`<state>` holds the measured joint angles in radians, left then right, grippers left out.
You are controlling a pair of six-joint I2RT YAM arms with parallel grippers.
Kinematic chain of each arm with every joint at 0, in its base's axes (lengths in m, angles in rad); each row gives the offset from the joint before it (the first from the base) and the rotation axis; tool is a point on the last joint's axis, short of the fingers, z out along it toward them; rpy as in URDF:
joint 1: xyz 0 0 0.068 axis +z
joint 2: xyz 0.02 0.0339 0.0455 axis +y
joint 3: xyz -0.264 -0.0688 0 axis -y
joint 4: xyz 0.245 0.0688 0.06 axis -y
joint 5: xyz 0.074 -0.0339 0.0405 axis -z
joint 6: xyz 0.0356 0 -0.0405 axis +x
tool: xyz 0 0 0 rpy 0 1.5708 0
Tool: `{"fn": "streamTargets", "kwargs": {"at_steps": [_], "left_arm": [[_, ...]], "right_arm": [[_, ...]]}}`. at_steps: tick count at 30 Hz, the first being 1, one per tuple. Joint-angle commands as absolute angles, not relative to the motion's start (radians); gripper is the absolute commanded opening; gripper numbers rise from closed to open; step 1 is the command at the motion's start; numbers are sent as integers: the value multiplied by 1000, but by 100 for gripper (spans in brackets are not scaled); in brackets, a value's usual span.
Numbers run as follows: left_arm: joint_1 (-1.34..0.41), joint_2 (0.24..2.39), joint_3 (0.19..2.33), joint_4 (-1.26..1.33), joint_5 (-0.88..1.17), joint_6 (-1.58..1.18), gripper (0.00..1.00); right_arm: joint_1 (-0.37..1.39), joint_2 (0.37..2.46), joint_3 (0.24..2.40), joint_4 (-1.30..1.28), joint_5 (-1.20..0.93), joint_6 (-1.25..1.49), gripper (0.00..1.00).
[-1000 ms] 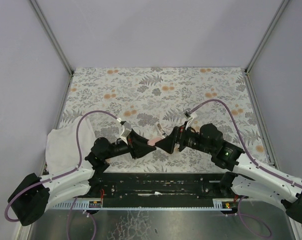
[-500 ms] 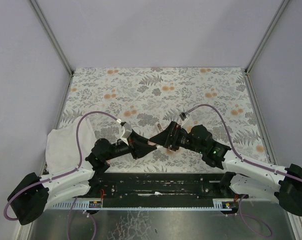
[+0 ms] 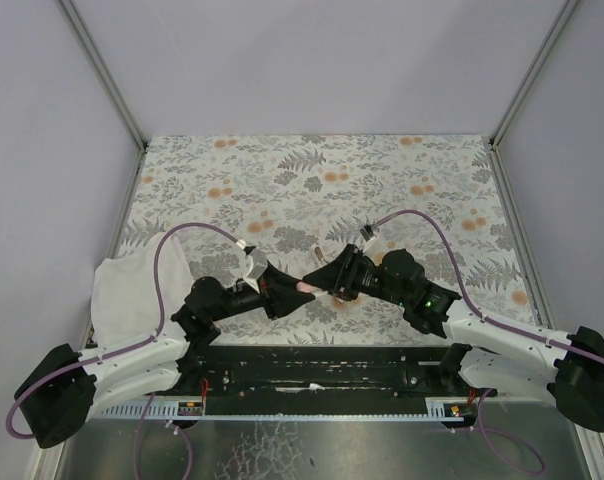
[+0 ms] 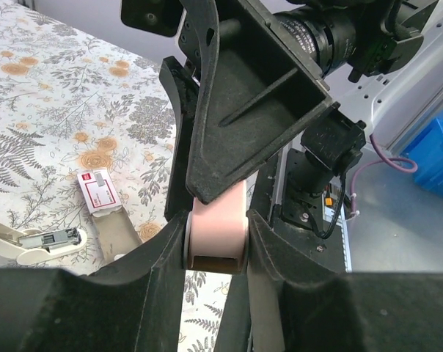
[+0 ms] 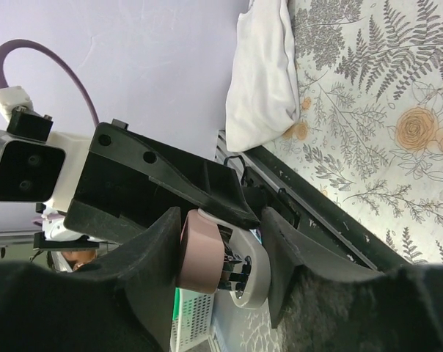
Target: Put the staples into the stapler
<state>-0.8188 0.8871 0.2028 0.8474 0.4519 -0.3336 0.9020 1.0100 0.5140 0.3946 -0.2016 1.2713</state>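
**Pink bar** (image 4: 218,231): slim, straight, smooth salmon plastic with a dark hollow end. In the right wrist view a grey moulded part sits against it. It is held in the air above the worktop (image 3: 282,180), between my two arms.

**Left fingers** (image 4: 159,279): clamped on the bar's flat sides.

**Right fingers** (image 5: 148,271): set either side of the bar's other end, with only a narrow gap. I cannot tell whether they bear on it.

**Staples**: none in sight loose. Their box (image 4: 97,189), small, flat red card with a pale label, lies on the worktop below. A tan tray (image 4: 120,233) lies just beside it.

**White piece** (image 4: 38,246): glossy plastic carrying a grey metal channel, lying near the tray. I judge it may be the stapler's magazine.

**Cloth** (image 3: 122,285): white, soft and crumpled, at the worktop's left edge.

**Step in hand**, as I judge it: a two-handed hold on the bar, to pass or open it. Loading has not begun.

**Next move** calls for my right fingers to sit square and firm before either hand pulls. The plastic looks slick and could twist or slip.
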Motion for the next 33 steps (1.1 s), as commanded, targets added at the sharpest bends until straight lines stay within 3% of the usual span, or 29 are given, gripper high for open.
{"fn": "streamTargets", "kwargs": {"at_steps": [1, 6, 8, 11, 12, 15, 16, 18, 21, 24, 25, 27, 28, 33], "left_arm": [[-830, 896, 268, 692, 427, -227, 24], [-832, 905, 313, 548, 437, -172, 27], [-833, 907, 317, 534, 444, -167, 21], [-837, 916, 325, 530, 454, -166, 5], [-840, 920, 326, 529, 449, -165, 0], [-854, 923, 319, 538, 412, -156, 0], [-860, 918, 313, 546, 394, -153, 0], [-870, 903, 300, 560, 363, -150, 0], [-881, 880, 288, 564, 324, -141, 0], [-889, 866, 281, 562, 303, -134, 0], [-891, 865, 281, 562, 299, -132, 0], [-897, 869, 281, 560, 295, -125, 0], [-901, 873, 283, 555, 289, -121, 0], [-926, 899, 293, 546, 257, -102, 0]], "right_arm": [[909, 983, 528, 427, -194, 1288, 0], [909, 960, 574, 301, -165, 1207, 0], [909, 957, 591, 269, -163, 1183, 0], [909, 968, 623, 213, -172, 1148, 1], [910, 974, 633, 207, -179, 1140, 10], [909, 977, 641, 214, -194, 1139, 56], [909, 978, 642, 219, -202, 1142, 67], [909, 981, 644, 221, -214, 1148, 76], [909, 983, 636, 231, -229, 1167, 79], [908, 987, 620, 239, -235, 1185, 71], [909, 990, 615, 243, -240, 1189, 58], [909, 995, 605, 252, -245, 1203, 10], [909, 998, 599, 256, -247, 1206, 1], [910, 996, 576, 276, -240, 1221, 0]]}}
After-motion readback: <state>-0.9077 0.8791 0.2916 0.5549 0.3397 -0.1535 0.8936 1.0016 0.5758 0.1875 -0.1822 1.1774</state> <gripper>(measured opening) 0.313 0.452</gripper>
